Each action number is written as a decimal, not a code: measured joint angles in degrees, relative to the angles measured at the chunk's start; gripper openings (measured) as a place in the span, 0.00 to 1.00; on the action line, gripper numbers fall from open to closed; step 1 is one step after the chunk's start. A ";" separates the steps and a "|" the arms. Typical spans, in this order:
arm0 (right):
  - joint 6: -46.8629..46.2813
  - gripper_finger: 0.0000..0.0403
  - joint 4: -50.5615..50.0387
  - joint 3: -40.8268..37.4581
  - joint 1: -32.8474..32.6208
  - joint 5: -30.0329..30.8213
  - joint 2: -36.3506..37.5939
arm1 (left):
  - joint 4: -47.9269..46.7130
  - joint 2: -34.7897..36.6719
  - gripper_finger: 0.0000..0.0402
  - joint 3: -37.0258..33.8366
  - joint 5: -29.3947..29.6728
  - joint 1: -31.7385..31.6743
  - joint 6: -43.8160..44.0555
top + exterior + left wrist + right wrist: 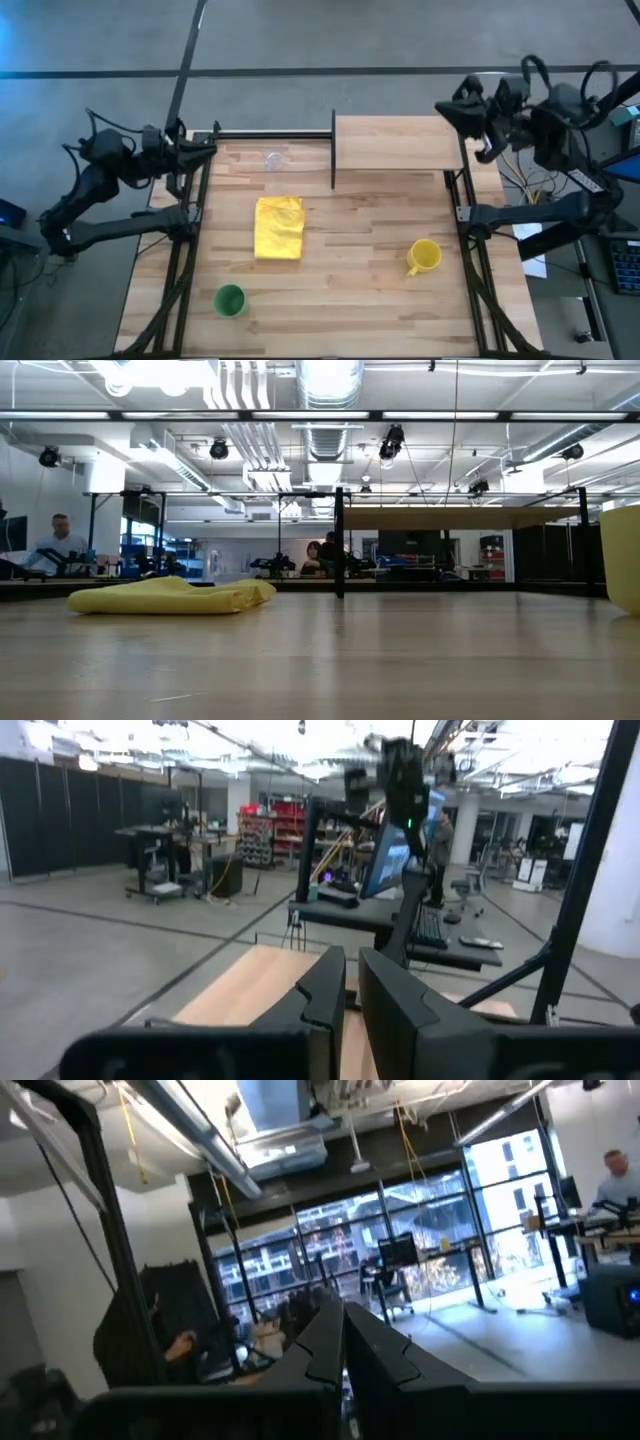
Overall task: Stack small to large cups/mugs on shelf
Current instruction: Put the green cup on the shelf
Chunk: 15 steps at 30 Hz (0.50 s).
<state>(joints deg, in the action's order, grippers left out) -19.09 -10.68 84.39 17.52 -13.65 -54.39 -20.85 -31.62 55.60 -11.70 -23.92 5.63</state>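
Both tools closed, empty, moving high above the counter's edges.
From the shelf: faint clear cup just beside; yellow mug near; green cup well apart; left tool, right tool flanking.
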 joint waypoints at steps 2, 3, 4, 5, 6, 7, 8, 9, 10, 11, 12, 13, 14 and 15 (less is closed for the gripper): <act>-1.59 0.02 -3.10 3.15 0.00 0.11 -1.90 | -0.02 -0.37 0.05 -0.89 0.02 0.00 0.02; -1.56 0.02 -5.27 4.62 0.00 -0.20 -2.74 | 0.00 -0.51 0.05 -1.27 0.02 0.00 0.03; -0.84 0.02 -8.27 5.87 0.00 -0.84 -3.35 | -0.06 -0.65 0.05 -1.58 0.00 0.00 0.56; 0.35 0.02 -12.03 6.72 0.00 -1.57 -3.80 | -0.09 -0.76 0.05 -1.73 -0.01 0.00 2.11; 1.14 0.02 -15.97 7.39 -0.02 -1.79 -4.20 | -0.04 -0.93 0.05 -1.76 -0.01 0.00 4.23; 1.11 0.02 -19.66 7.72 -0.02 -1.81 -4.49 | 0.10 -1.09 0.05 -1.76 -0.01 0.00 6.50; 0.28 0.02 -23.85 7.81 -0.04 -1.83 -4.82 | 0.10 -1.16 0.05 -1.76 -0.01 0.00 8.67; -1.15 0.02 -28.06 7.79 -0.04 -1.88 -5.24 | 0.09 -1.19 0.05 -1.76 0.00 0.00 9.91; -2.52 0.02 -31.93 7.67 -0.04 -1.86 -5.73 | 0.11 -1.20 0.05 -1.76 0.00 -0.01 10.36; -3.84 0.02 -35.63 7.52 -0.04 -1.75 -6.19 | 0.09 -1.17 0.05 -1.76 -0.01 0.00 10.27; -4.73 0.02 -39.39 7.42 -0.03 -1.64 -6.77 | 0.09 -0.96 0.05 -1.76 -0.01 0.00 10.08; -5.21 0.02 -42.85 7.37 -0.04 -1.57 -7.32 | 0.11 -0.88 0.05 -1.76 -0.01 -0.01 10.03; -5.40 0.02 -46.00 7.37 -0.02 -1.55 -7.91 | 0.19 -0.80 0.05 -1.76 -0.01 0.00 10.01; -5.40 0.02 -48.63 7.37 -0.04 -1.53 -8.53 | 0.22 -0.58 0.05 -1.76 -0.01 -0.01 9.97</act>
<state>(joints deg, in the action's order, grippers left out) -24.49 -59.31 91.77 17.47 -15.18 -62.91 -20.62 -32.20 53.84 -11.70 -23.93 15.60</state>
